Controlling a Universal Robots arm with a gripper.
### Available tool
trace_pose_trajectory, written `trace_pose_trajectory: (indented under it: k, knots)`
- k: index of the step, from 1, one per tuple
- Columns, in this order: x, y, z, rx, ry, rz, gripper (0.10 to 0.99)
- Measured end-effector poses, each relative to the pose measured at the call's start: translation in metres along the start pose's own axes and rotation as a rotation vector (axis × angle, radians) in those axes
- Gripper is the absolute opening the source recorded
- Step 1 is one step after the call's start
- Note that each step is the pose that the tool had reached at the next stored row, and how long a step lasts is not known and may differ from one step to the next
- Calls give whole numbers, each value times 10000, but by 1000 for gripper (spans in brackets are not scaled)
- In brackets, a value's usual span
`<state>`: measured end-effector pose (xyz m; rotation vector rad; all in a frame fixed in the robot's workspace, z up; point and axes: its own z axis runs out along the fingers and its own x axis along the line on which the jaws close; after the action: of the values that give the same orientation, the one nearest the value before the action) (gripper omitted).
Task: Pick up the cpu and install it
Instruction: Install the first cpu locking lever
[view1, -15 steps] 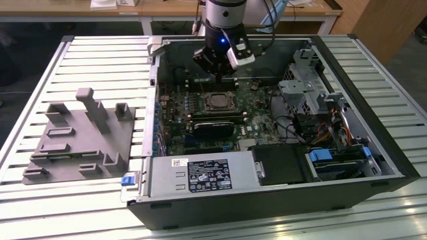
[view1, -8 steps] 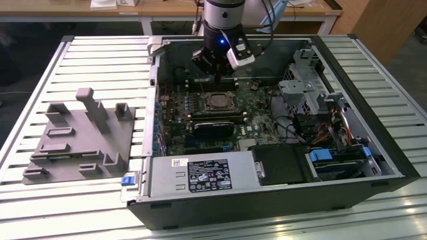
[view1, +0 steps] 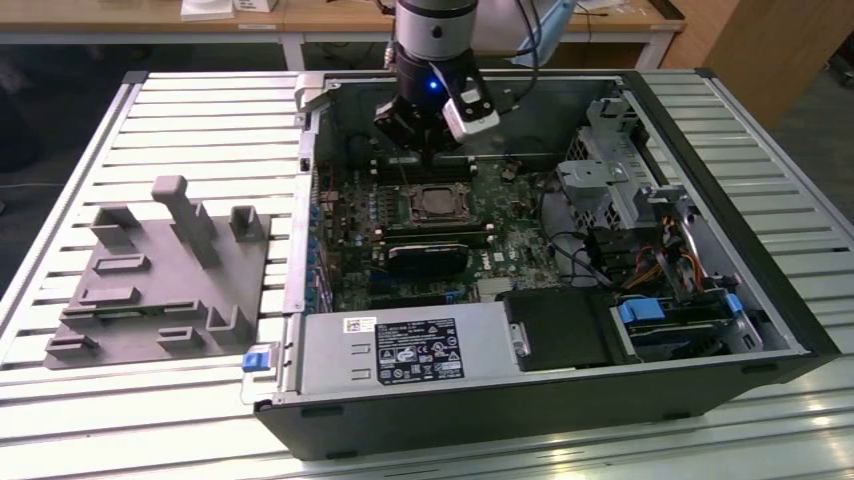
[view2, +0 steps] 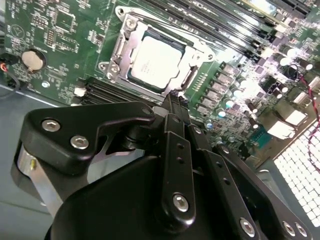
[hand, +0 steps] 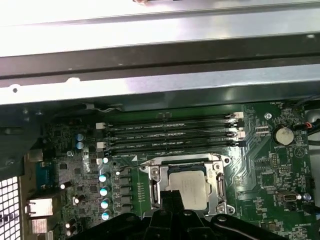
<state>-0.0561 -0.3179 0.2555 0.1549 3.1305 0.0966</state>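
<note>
While the arm hangs over the open computer case (view1: 747, 330), its gripper (view1: 424, 150) sits above the motherboard (view1: 400, 215), just beyond the socket frame (view1: 435, 204) on the side toward the case's rear wall. The cpu (view2: 156, 61) lies flat inside that socket frame (view2: 150, 55), its pale metal top facing up and bordered by the silver bracket; in the first wrist view the cpu (hand: 189, 192) shows seated in the frame (hand: 185, 185) too, next to the row of memory slots (hand: 170, 135). The jaws appear drawn together with nothing between them, their black tips (view2: 172, 102) hovering just beside the socket and clear of the chip. A coin battery (view2: 33, 60) sits on the board well apart from the socket. Outside the case, on the slatted desk (view1: 200, 110), stands a grey holder block (view1: 167, 275), to the exterior view's left of the case. A power supply (view1: 400, 350) occupies the case's near corner by the motherboard.
</note>
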Motion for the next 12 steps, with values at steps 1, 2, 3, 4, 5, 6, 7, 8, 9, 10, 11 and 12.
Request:
trace_pose_trajectory:
  k: [1,2,3,4,5,6,7,8,9,10,11,12]
  knots:
    - [14,-3,0,-1,-12,-16,106]
    - [28,-7,0,-2,-33,-27,106]
    - [43,-10,0,-6,-57,-38,106]
    - [59,-12,0,-8,-77,-47,106]
    - [77,-15,0,-10,-92,-55,106]
    - [96,-17,0,-12,-102,-64,106]
    - [119,-20,0,-14,-112,-71,106]
    - [141,-22,0,-15,-120,-73,106]
    - [159,-24,1,-15,-124,-75,106]
    - [174,-25,1,-16,-128,-76,106]
    - [187,-26,2,-19,-128,-76,106]
    - [199,-28,2,-21,-128,-77,106]
